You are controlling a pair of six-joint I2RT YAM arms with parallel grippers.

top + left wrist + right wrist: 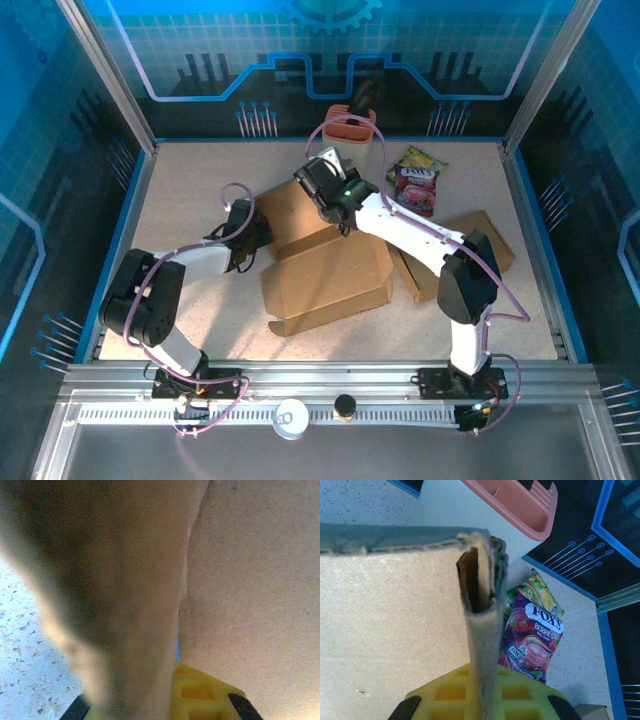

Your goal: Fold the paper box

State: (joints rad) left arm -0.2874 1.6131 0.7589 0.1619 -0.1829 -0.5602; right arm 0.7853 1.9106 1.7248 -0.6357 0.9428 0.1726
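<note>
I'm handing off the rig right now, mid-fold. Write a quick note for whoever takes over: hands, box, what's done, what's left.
Left hand: shut on cardboard at the left side of the paper box.
Right hand: shut on the edge of a flap at the box's far side.
The box sits mid-table, only partly formed. A second cardboard piece lies to its right, with a candy bag behind.
Done: both grips set.
Left: fold the flaps in and close the box.

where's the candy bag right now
In the top view the candy bag lies flat toward the far side, right of centre, just right of the pink-rimmed container.
</note>
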